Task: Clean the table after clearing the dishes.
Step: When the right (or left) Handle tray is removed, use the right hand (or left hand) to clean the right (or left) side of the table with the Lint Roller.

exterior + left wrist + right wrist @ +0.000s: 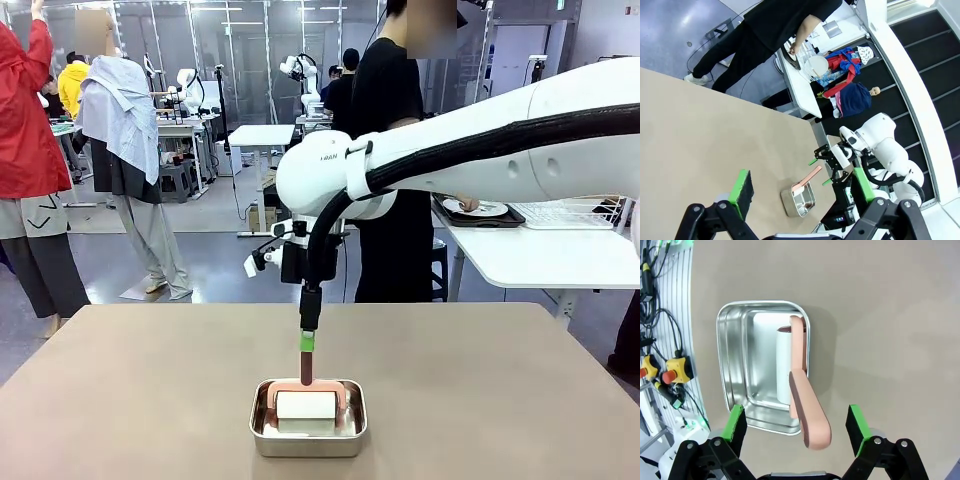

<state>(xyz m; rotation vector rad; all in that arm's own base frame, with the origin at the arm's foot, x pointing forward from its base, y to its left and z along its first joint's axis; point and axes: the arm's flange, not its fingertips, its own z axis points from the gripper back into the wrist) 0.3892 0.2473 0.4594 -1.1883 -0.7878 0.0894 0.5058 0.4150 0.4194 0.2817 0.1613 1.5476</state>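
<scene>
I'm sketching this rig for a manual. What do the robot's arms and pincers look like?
The right arm is glossy white with rounded joints, a thick black cable running along it and small dark lettering by the wrist. The right pincer and left pincer are alike: black linkage fingers with bolts, tipped with bright green pads.

Quick scan for txt: tiny dark print [330,157] on white joint housing of right arm [480,150], front view. Just a few letters, too small and soft to spell out w/ any certainty. Nothing else legible in front view or either wrist view.
</scene>
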